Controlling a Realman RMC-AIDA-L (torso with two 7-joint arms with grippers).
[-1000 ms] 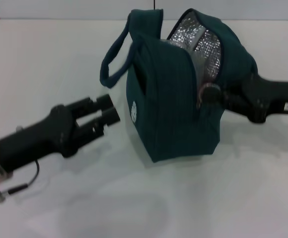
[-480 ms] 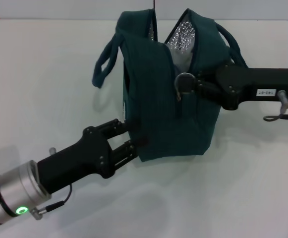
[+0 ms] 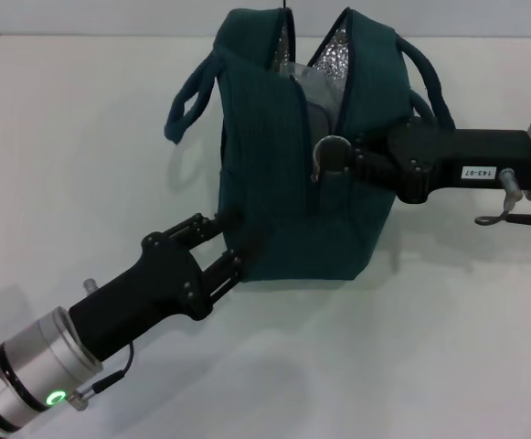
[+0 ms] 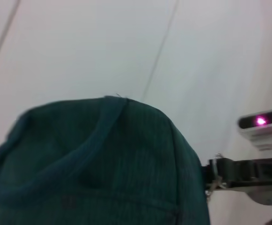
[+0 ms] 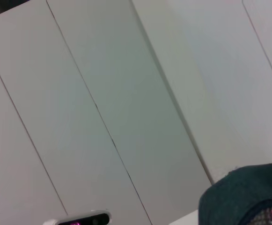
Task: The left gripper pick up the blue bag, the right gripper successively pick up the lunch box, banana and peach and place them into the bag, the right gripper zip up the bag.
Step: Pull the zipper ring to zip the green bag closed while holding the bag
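Observation:
The blue bag (image 3: pixel 288 174) stands upright on the white table, its top still gaping and showing silver lining (image 3: pixel 331 62). A pale, clear thing, likely the lunch box (image 3: pixel 313 96), shows inside; banana and peach are hidden. My right gripper (image 3: pixel 331 155) is at the bag's front, shut on the zipper pull (image 3: pixel 317 172) partway up the zip. My left gripper (image 3: pixel 233 242) is at the bag's lower left corner, its fingers apart with the corner between them. The bag fills the lower left of the left wrist view (image 4: pixel 93 159), and its top edge shows in the right wrist view (image 5: pixel 248 197).
The white table (image 3: pixel 448 347) lies all around the bag. The bag's handles (image 3: pixel 185 101) hang out to the left and right. My right arm's black forearm (image 3: pixel 457 165) reaches in from the right, also seen in the left wrist view (image 4: pixel 248 171).
My left gripper has come in from the left to the bag's lower corner. The bag has turned and shifted left; my right gripper with the zipper pull has moved left with it.

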